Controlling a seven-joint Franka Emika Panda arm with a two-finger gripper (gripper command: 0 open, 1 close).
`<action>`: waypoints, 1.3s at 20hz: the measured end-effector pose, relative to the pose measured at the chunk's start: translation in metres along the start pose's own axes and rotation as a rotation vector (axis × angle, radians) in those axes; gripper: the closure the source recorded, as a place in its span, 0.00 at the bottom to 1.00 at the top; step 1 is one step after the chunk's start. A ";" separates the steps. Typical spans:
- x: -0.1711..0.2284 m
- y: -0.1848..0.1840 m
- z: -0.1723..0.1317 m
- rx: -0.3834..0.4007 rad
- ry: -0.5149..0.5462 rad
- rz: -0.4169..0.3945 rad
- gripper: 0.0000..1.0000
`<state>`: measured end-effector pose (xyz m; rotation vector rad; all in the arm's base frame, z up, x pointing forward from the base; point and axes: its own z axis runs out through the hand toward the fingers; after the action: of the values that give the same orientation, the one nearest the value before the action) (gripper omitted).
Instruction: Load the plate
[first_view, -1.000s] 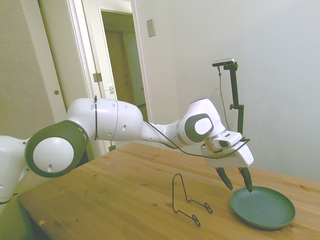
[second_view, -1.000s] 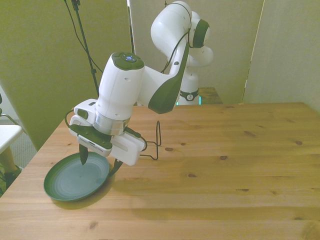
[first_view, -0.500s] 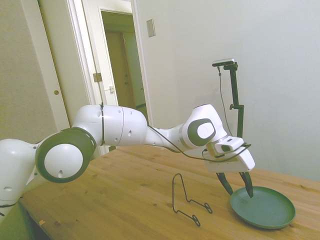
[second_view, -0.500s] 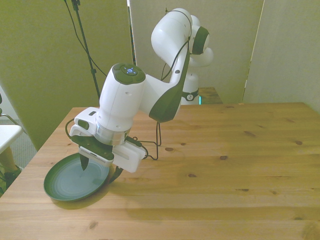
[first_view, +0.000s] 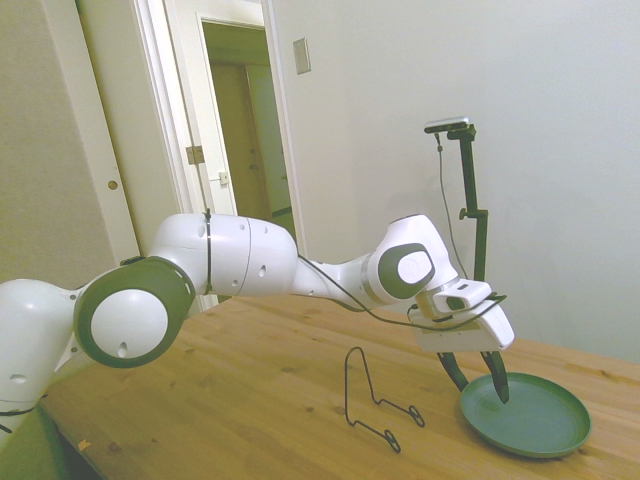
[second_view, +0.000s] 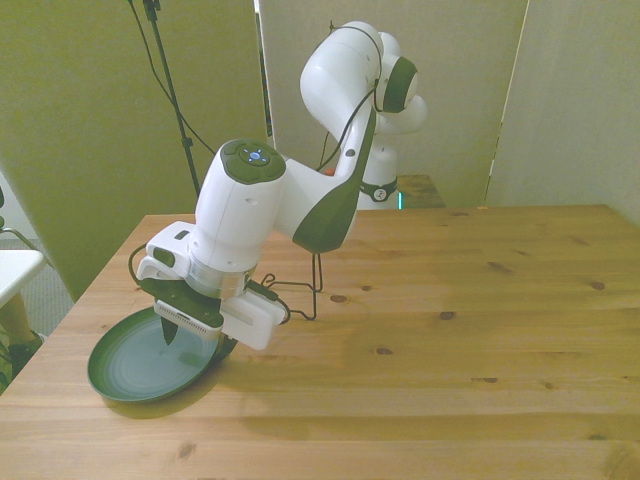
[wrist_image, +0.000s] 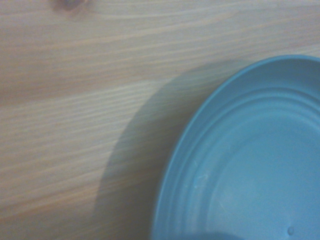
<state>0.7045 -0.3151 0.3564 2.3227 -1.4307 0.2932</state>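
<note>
1. Here, one wooden table (second_view: 450, 330) fills the room's middle; most of its top lies bare toward the front view's right.
2. One white arm (second_view: 300, 190) leans low over the table.
3. One teal plate (second_view: 135, 365) lies flat near the table's corner, at the front view's left.
4. One gripper (first_view: 478, 378) straddles the plate's rim, jaws parted and holding nothing.
5. One black wire stand (first_view: 375, 402) sits just beside the plate, apart.
</note>
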 end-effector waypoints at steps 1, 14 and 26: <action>0.000 0.000 0.001 0.001 0.001 0.000 1.00; -0.001 -0.002 0.004 0.005 0.008 -0.003 1.00; 0.002 0.003 -0.008 0.027 0.006 -0.021 1.00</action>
<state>0.7027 -0.3142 0.3652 2.3554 -1.4065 0.3152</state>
